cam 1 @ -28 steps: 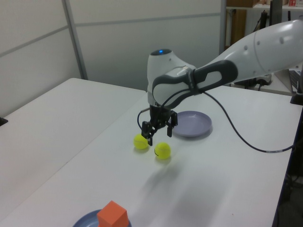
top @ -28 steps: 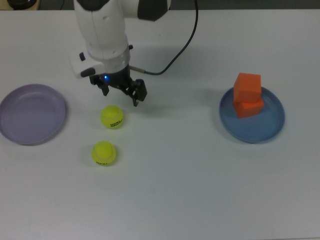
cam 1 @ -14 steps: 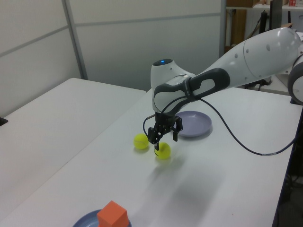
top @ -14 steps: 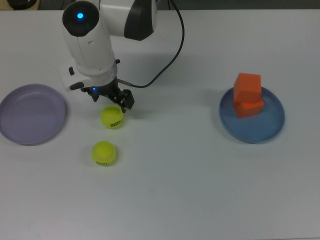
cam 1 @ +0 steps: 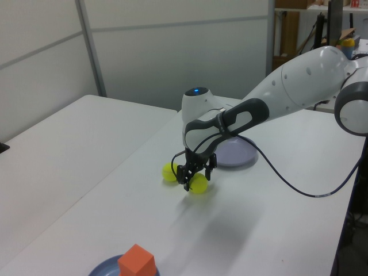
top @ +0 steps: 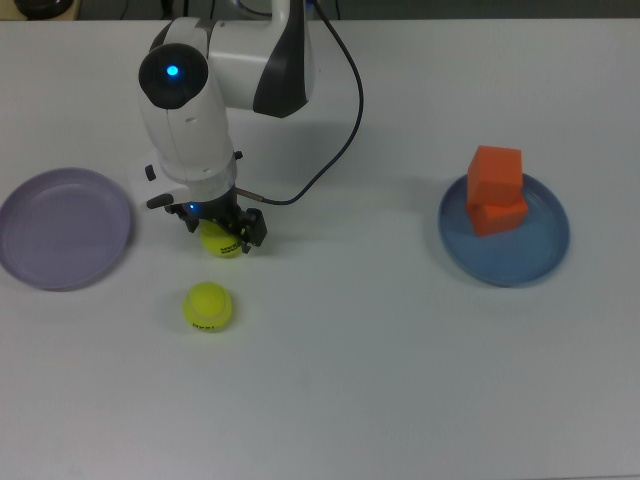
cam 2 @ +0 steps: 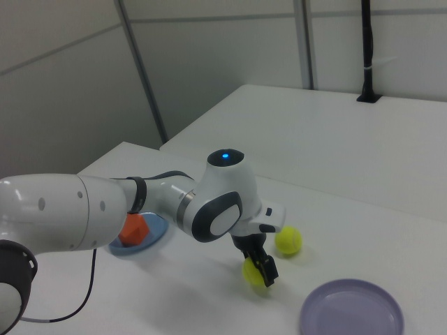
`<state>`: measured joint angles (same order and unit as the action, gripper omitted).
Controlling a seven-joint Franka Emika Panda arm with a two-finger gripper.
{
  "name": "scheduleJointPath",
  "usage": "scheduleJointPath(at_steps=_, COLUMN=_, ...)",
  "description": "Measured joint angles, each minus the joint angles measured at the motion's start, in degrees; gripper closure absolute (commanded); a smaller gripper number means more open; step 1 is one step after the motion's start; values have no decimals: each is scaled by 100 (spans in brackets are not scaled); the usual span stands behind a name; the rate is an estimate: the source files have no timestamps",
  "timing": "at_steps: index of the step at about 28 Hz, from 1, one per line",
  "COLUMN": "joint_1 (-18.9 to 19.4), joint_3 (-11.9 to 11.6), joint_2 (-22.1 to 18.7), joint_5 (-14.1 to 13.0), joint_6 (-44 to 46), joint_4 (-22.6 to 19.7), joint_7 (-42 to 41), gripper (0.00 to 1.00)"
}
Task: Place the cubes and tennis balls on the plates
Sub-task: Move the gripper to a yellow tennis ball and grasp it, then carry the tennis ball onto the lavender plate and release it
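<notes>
White worktop (top: 400,380) fills the scene, backed by pale partition walls in the left view; on it the tool (top: 224,233) sits low over one tennis ball (top: 222,243), its fingers spread to either side of the ball and not yet pressed against it, so it grips nothing; the second tennis ball (top: 208,306) lies free on the worktop just below it in the top view; the lavender plate (top: 62,228) is bare at the top view's left, near both balls; the two orange cubes (top: 496,190) are stacked on the blue plate (top: 510,248) well apart at the top view's right. Risks from here, as I judge them: a ball rolls readily, so a finger touching one side first could nudge it out of the gap or into its neighbour; an off-centre squeeze could squirt it free; a careless release could let it roll off the shallow rim.
</notes>
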<state>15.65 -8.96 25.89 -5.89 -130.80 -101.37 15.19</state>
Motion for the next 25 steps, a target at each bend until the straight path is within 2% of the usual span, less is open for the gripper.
scheduleJointPath(at_steps=7, joint_1=-1, joint_3=-9, joint_2=-1, joint_5=-237, joint_6=0, joint_4=45, joint_7=-156, gripper=100)
scheduleJointPath(at_steps=10, joint_1=-8, joint_3=-70, joint_2=-23, joint_5=-261, joint_6=0, joint_4=74, joint_7=-244, gripper=100)
scheduleJointPath(at_steps=14, joint_1=-37, joint_3=-312, joint_2=-138, joint_5=-263, joint_6=0, joint_4=101, joint_7=-392, gripper=100)
scheduleJointPath(at_steps=17, joint_1=-76, joint_3=-609, joint_2=-251, joint_5=-323, joint_6=8, joint_4=104, joint_7=-643, gripper=100)
scheduleJointPath(at_steps=21, joint_1=-191, joint_3=-1010, joint_2=-320, joint_5=-639, joint_6=10, joint_4=104, joint_7=-1156, gripper=100)
scheduleJointPath(at_steps=25, joint_1=-378, joint_3=-1241, joint_2=-315, joint_5=-912, joint_6=11, joint_4=89, joint_7=-1632, gripper=100)
